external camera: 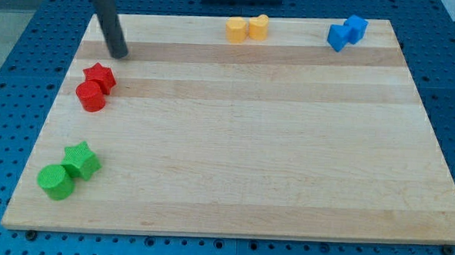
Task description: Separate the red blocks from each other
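We see the wooden board [250,144] on blue pegboard [14,72]. Our rod [109,22] slants down from the view's top left, its upper part cut off; we carry no claw. My tip [120,55] moves just behind the red star [100,76], apart from it. The red cylinder [90,97] touches that star. Green, yellow and blue pairs sit elsewhere.

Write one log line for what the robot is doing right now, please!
tip behind red star | red star touching red cylinder | reds not yet separated
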